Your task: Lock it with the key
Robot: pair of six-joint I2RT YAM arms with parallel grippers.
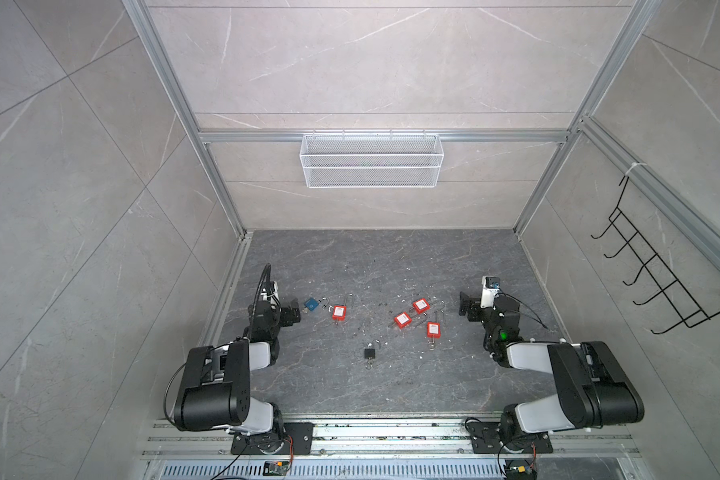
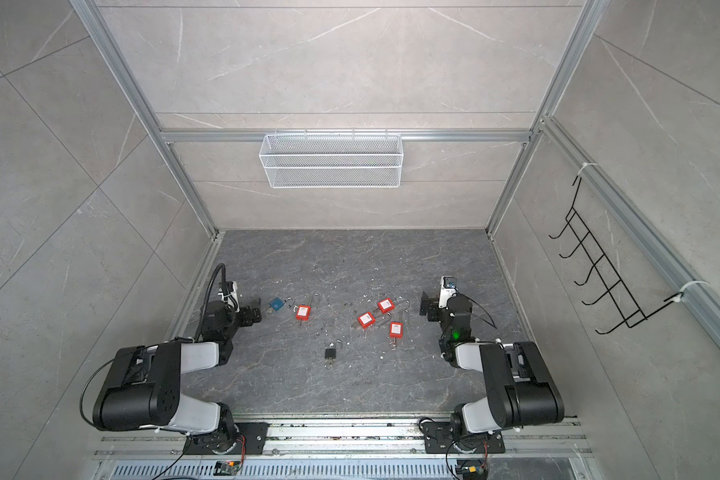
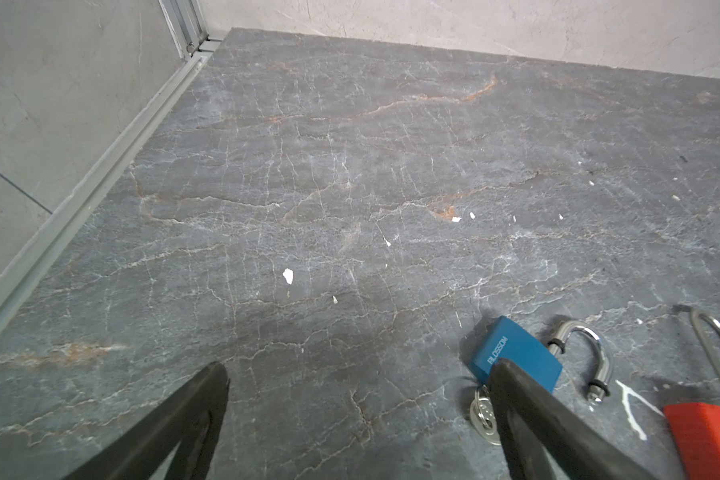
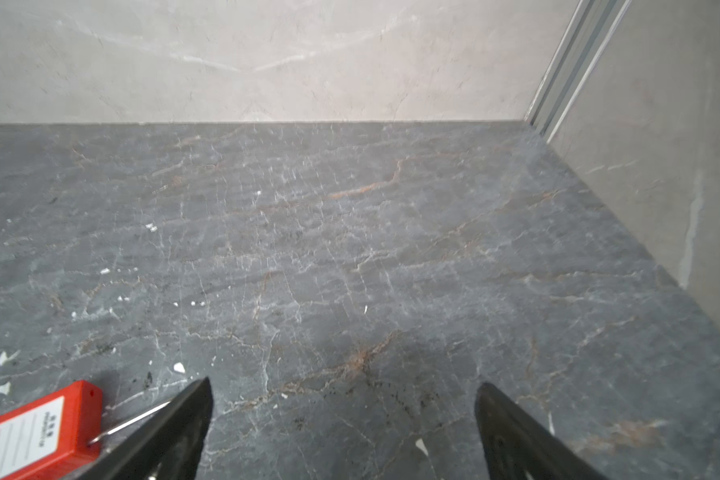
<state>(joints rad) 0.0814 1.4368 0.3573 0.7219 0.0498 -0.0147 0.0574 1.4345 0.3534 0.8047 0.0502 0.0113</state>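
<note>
Both tools gaped wide, holding nothing. The left tool (image 3: 358, 368) hung just beside the small blue rectangular padlock (image 3: 512, 357), which lay on the dark grey stone tabletop (image 3: 350, 166), shackle sprung, silver key (image 3: 485, 415) in its base. The right tool (image 4: 345, 385) hung near a red plastic padlock (image 4: 38, 432).

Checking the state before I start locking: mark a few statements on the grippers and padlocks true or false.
1. The left gripper and right gripper are both open and empty. True.
2. The blue padlock has its shackle shut. False: the shackle stands open.
3. Four red padlocks lie on the table. True.
4. The black padlock touches the blue padlock. False: it lies alone, mid-table at the front.
</note>
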